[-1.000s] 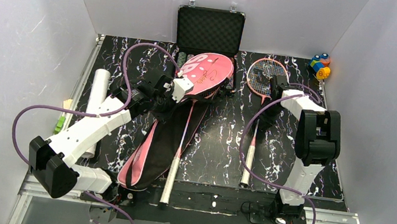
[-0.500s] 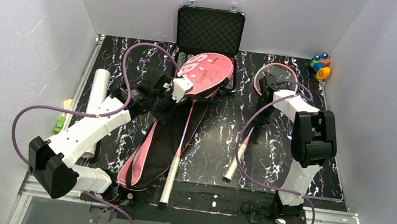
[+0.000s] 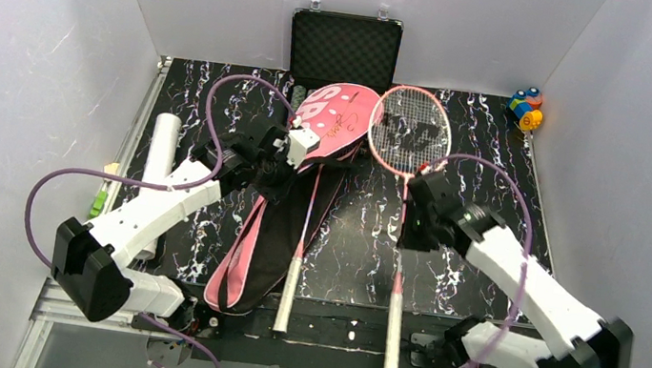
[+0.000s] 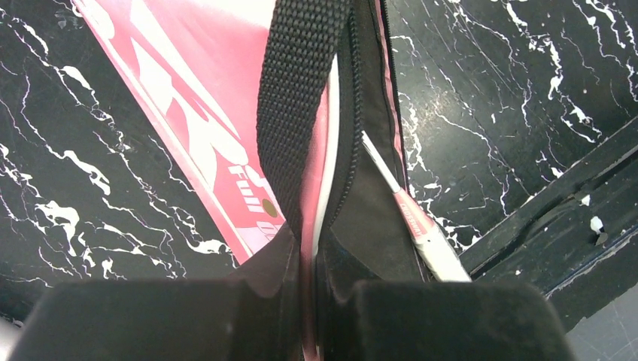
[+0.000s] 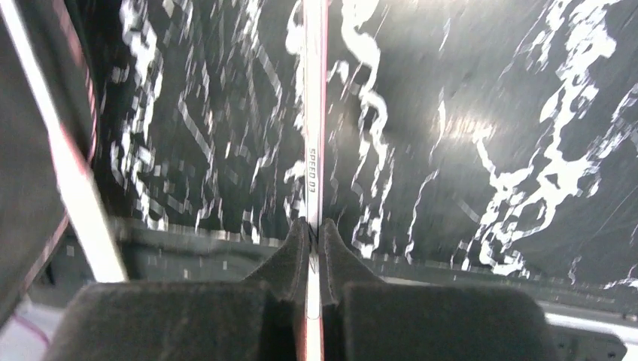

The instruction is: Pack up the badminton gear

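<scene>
Black right jaws are pinched shut on the thin shaft of the free racket (image 5: pixel 314 113), just above its handle. The left jaws are likewise closed, clamping the zip edge of the cover (image 4: pixel 188 113) where the black strap (image 4: pixel 297 90) runs in, and holding that flap raised.

The second racket (image 3: pixel 300 238) lies inside the open cover, its shaft and white handle pointing at the near edge. The free racket's head is held in the air beside the cover's pink head at the far middle of the bench (image 3: pixel 492 140). Its handle overhangs the near edge. The white tube (image 3: pixel 161 146) lies far left, apart from both.

Handling, as a judgement: the racket is light but long, and the shaft is slim, smooth and springy, so it may rotate or slide in a pinch. A hold near the throat gives better control of the head, and the strings should not be gripped. The cover is soft fabric and will sag unless its edge stays lifted.

Compared with one second earlier, the free racket has shifted slightly toward the cover. The right arm (image 3: pixel 522 269) has lifted the racket and drawn it toward the near edge. The left arm (image 3: pixel 145 212) has barely shifted.
</scene>
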`<state>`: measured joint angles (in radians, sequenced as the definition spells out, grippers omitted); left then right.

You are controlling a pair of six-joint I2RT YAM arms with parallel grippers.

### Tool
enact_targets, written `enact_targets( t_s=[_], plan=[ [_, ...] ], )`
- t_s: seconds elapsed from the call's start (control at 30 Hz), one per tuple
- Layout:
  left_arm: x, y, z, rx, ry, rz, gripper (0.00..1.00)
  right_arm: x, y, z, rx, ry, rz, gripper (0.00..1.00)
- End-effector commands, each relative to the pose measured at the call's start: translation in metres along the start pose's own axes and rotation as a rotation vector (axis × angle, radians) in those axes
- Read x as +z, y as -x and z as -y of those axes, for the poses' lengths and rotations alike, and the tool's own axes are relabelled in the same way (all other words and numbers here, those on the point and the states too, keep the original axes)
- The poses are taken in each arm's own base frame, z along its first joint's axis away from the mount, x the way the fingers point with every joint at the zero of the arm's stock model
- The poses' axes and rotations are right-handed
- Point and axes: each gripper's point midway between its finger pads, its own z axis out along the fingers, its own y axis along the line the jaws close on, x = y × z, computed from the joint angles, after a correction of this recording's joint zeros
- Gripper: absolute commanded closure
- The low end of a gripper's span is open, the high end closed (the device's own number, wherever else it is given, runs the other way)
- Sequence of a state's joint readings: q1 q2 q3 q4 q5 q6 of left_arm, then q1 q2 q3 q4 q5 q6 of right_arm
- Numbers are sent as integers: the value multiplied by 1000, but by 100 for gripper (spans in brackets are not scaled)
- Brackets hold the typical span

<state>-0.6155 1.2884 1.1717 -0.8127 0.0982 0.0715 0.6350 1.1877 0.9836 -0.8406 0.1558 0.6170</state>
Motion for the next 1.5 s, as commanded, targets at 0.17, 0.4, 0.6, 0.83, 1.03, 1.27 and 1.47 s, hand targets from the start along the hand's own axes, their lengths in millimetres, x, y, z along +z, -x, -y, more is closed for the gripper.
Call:
enact_targets(
  t_s=[0.17,0.4,0.6,0.83,1.03,1.27,1.47],
  plan=[
    [-7,63,-13,-30,63,146,100,-86,-106,20,-55,-4,-169,99],
    [-12,76,-28,-59,134,159,100,-120,-130,13,-156,-25,-222,99],
    [-8,73,-30,-56,140,144,100,-125,-153,-21,-330,-19,-285,99],
    [-8,75,-25,-53,116,141,100,-99,-142,-71,-503,5,-239,99],
    [-12,71,-25,-43,115,137,100,-64,-103,-113,-549,27,-168,99],
    [-17,66,-24,-31,116,134,100,-19,-42,-137,-510,2,-75,99],
    [-16,66,-19,-28,83,133,100,17,7,-167,-449,-6,-8,99]
  ],
)
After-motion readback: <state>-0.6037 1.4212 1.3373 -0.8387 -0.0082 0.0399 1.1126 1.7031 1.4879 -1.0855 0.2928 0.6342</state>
